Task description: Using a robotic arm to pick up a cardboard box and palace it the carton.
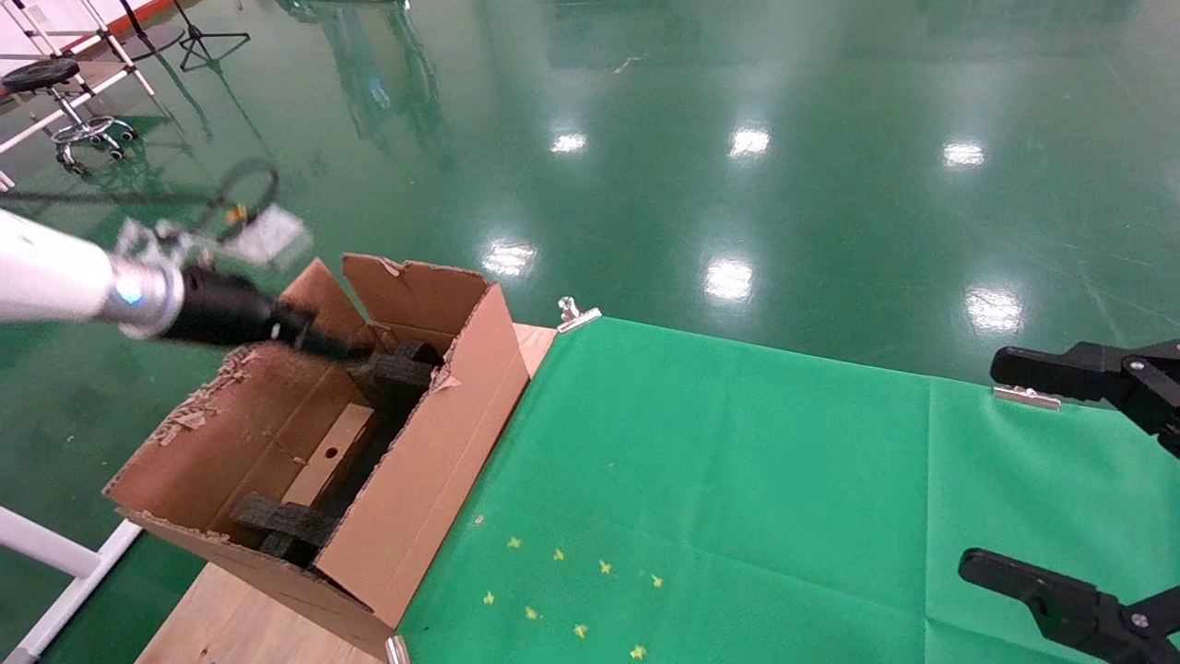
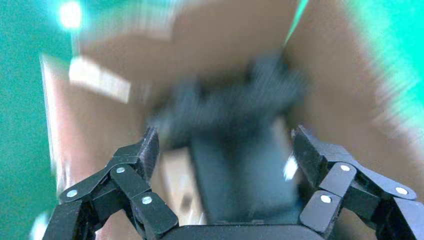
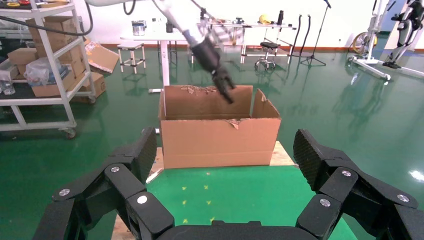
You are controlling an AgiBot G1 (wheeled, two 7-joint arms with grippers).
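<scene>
The carton (image 1: 433, 433) stands open at the table's left end, with black foam pieces (image 1: 392, 373) inside. A pale brown oblong piece of cardboard with a dark spot (image 1: 327, 452) lies on its floor between the foam; I cannot tell whether it is the small cardboard box. No small box shows on the table. My left arm (image 1: 55, 277) reaches over the carton's far flaps, and its gripper (image 1: 355, 350) is open and empty just above the foam, as the left wrist view (image 2: 225, 145) also shows. My right gripper (image 1: 986, 464) is open and empty at the table's right edge.
A green cloth (image 1: 737, 480) covers most of the table, with small yellow marks (image 1: 572, 581) near the front and metal clips (image 1: 576, 315) at its edges. Bare wood (image 1: 230, 618) shows under the carton. Shelves, stools and stands are far off on the green floor.
</scene>
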